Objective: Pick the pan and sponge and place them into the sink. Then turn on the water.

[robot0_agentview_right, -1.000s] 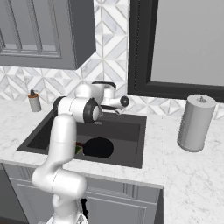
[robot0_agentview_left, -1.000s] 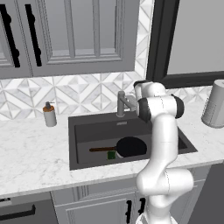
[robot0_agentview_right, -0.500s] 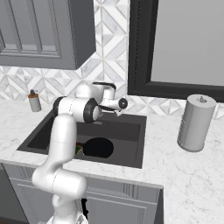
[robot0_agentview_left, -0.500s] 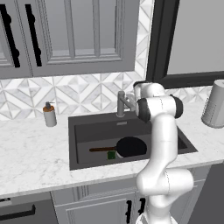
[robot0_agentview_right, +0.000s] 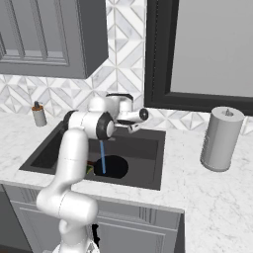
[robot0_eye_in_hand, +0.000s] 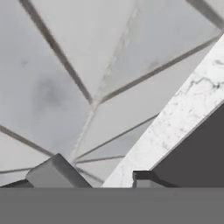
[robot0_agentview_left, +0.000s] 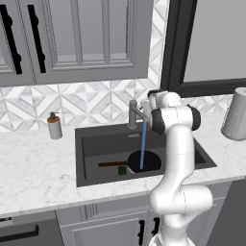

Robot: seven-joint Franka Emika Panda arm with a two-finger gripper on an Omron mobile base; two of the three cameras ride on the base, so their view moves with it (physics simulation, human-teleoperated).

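Pan (robot0_agentview_left: 144,162) and sponge (robot0_agentview_left: 122,170) lie in sink (robot0_agentview_left: 91,144), near side, sponge touching pan's left edge. Water (robot0_agentview_left: 142,144) streams from faucet (robot0_agentview_left: 133,113) onto pan. Gripper (robot0_agentview_right: 132,127) at faucet lever, far side; jaw state cannot tell.

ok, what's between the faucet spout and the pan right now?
In the left base view a thin blue stream of water runs straight down from the faucet onto the pan in the sink. Nothing else is in that gap.
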